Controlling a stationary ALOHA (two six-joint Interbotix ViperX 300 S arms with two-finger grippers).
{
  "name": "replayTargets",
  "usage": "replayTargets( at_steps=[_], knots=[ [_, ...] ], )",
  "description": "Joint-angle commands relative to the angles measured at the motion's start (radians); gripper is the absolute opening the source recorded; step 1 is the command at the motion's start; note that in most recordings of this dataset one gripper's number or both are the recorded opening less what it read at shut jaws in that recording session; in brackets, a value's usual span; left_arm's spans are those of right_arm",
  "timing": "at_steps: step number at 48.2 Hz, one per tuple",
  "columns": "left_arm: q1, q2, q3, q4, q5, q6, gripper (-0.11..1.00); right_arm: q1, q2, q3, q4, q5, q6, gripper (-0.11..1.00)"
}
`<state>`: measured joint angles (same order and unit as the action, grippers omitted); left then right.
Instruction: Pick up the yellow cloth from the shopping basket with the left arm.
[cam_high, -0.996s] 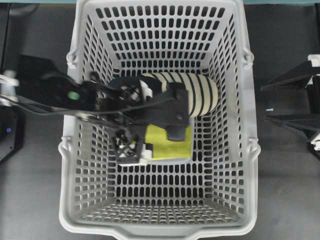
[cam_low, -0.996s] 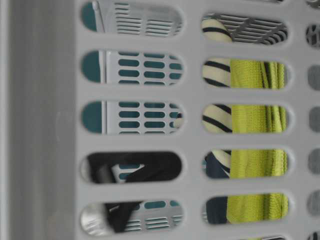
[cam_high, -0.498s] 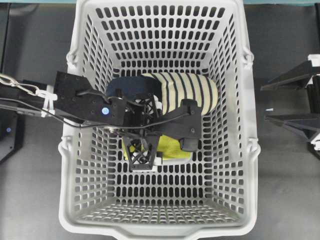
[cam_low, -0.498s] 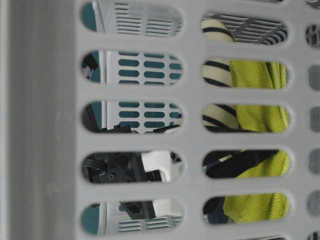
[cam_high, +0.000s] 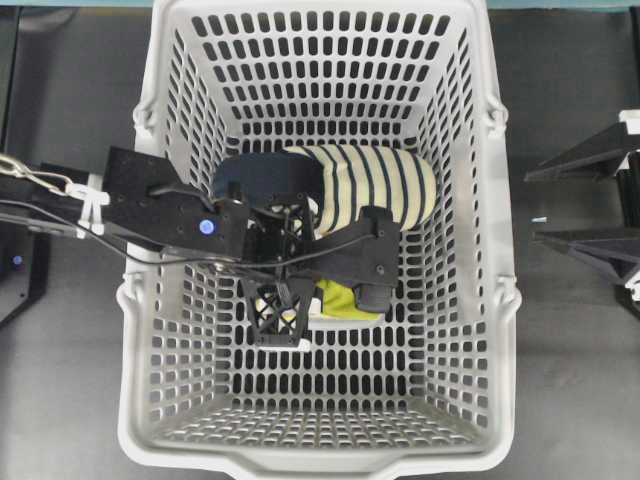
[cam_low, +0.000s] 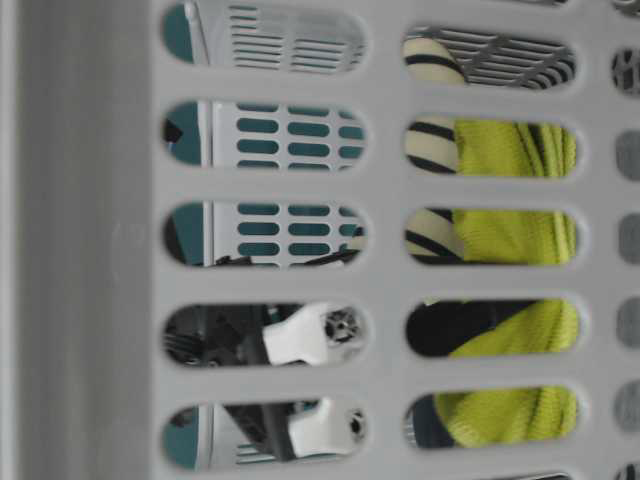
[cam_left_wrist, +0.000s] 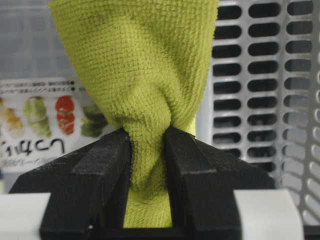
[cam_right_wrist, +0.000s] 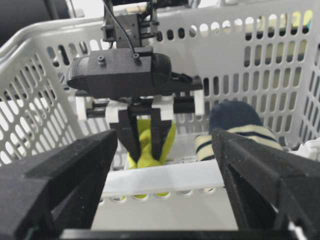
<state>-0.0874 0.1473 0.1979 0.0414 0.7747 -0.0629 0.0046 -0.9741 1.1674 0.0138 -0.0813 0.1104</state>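
- Two black fingers of the left gripper are now pinched tight on the yellow cloth, which is gathered into a narrow waist between them and fans out beyond the tips; a second ago the cloth lay flat and spread on a pale plastic container in the basket with the fingers wide apart over it.
- From overhead only a small bunched patch of cloth shows under the left arm, so the grasp looks made and the lift is, by my reading, the step left.
- Seen from the right wrist, the cloth hangs from the fingertips inside the shopping basket, low behind the near rim; whether its tail touches the floor I cannot tell.
- Striped slipper lies just beside the grip, touching or nearly touching the arm's far side.
- Room upward is open: the basket has no lid, and its walls stand well apart from the gripper on all sides.
- Right gripper waits outside the basket, fingers spread wide and holding nothing.
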Motion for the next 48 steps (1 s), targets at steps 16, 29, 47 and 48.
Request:
replayTargets(
  at_steps=[16,29,47,48],
  knots=[
    [0.000,-0.067,-0.339,0.003,0.314,-0.002,0.19,-0.002,-0.041,0.002,0.002,-0.018,0.002,0.73],
    [-0.002,-0.046,-0.666,0.003,0.563,-0.003,0.19,-0.002,-0.067,0.002,0.002,-0.021,0.002,0.73],
    [0.000,0.000,-0.742,0.003,0.632,-0.012,0.19,-0.002,-0.069,0.006,0.003,-0.018,0.002,0.73],
    [0.000,0.000,-0.742,0.002,0.634,-0.015,0.19,-0.002,-0.067,0.006,0.003,-0.018,0.002,0.73]
  ],
)
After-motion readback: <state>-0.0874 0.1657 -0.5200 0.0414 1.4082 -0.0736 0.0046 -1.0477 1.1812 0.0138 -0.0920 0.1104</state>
